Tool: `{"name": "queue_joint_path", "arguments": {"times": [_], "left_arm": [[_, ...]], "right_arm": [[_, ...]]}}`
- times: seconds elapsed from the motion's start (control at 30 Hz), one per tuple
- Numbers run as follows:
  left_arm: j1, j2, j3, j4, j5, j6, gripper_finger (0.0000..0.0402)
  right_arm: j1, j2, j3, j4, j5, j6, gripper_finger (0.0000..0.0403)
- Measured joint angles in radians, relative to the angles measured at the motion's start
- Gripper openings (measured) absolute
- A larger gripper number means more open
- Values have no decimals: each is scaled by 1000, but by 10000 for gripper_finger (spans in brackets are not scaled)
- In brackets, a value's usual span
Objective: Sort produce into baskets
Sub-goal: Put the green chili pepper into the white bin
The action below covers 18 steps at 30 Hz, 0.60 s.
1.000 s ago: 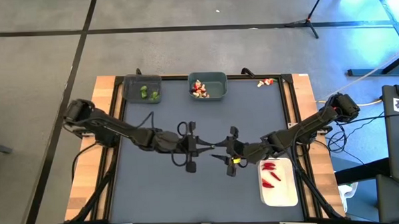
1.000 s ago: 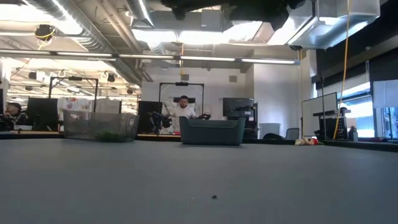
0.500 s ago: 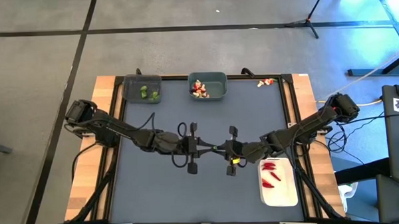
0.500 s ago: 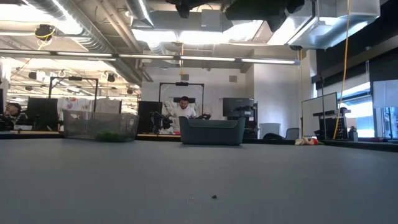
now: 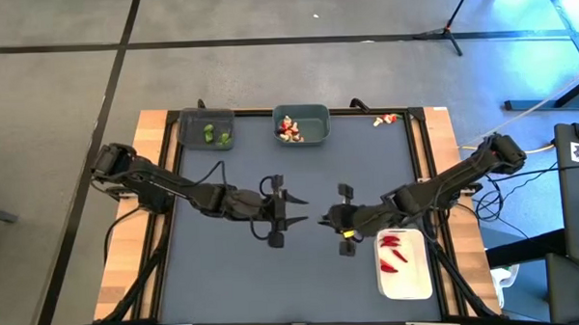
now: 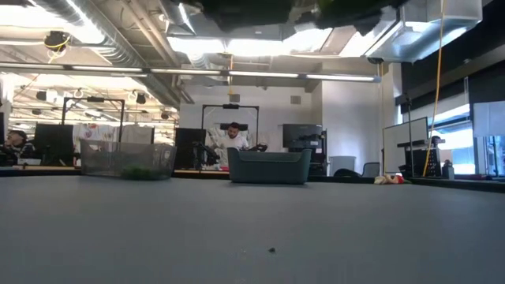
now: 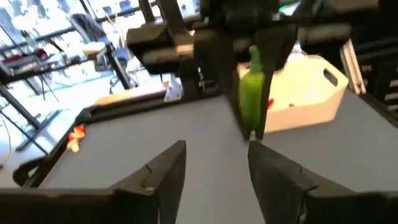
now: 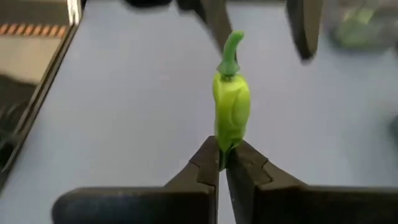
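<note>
A small green pepper [image 8: 231,106] is held over the mat's middle and also shows in the left wrist view [image 7: 251,99]. My right gripper [image 5: 323,220] is shut on it. My left gripper [image 5: 299,203] is open and empty, a short way toward the table's left of the pepper, with its fingers pointing at it. At the far edge stand a dark grey bin [image 5: 208,129] with green pieces and a grey-teal bin [image 5: 302,126] with pale and red pieces. A white tray [image 5: 405,274] at the near right holds red chilies. My right gripper pinches the pepper's blunt lower end [image 8: 227,144] between its two fingertips [image 8: 208,155]. The fingers come from the table's right side. The pepper sticks out past the fingertips with its stem end [image 8: 231,46] away from them, lifted clear of the mat.
A few loose pale and red pieces [image 5: 385,119] lie at the mat's far right corner. The mat is bare between the bins and the arms. In the low view, both bins [image 6: 126,160] [image 6: 268,166] stand at the far edge, with a person and desks in the room beyond.
The two grippers met over the mat's middle half a second ago and have drawn apart. My left gripper has barely moved. My right gripper has gone toward the right and slightly toward the near edge.
</note>
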Motion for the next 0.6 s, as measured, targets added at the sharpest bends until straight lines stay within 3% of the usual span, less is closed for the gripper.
{"name": "queue_joint_path", "arguments": {"times": [0.17,0.33,0.6], "left_arm": [[3,-6,0,-114,-3,-44,175],[3,-6,0,-157,-3,-62,167],[4,-6,0,-157,-2,-63,155]], "right_arm": [[6,-4,95,-305,-130,136,15],[66,-5,127,-544,-191,320,18],[257,-9,127,-721,-209,656,18]]}}
